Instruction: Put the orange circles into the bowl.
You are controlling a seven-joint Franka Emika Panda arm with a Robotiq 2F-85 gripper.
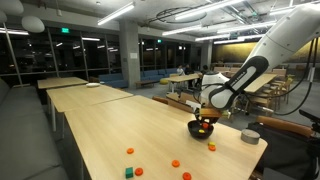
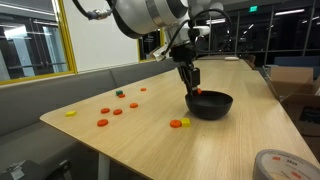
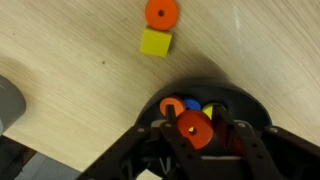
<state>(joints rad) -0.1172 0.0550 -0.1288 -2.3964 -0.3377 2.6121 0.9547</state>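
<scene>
The black bowl [image 1: 203, 129] [image 2: 209, 104] stands near the table's end. My gripper [image 1: 206, 112] [image 2: 192, 84] [image 3: 196, 128] hangs right over it, shut on one orange circle [image 3: 192, 129] held flat between the fingers. In the wrist view the bowl [image 3: 226, 92] holds another orange circle [image 3: 170, 105], a blue piece and a yellow piece. Loose orange circles lie on the table [image 1: 129, 151] [image 1: 175, 162] [image 2: 102, 123] [image 2: 117, 111], and one [image 3: 160, 14] lies just in front of the bowl.
A yellow square piece [image 3: 155, 43] [image 2: 184, 122] lies beside the bowl. A green block [image 1: 129, 172] [image 2: 120, 93] and another yellow piece [image 2: 70, 113] sit among the circles. A pale grey round object [image 1: 250, 136] [image 3: 8, 100] stands near the table edge. A tape roll [image 2: 282, 165] lies at the corner.
</scene>
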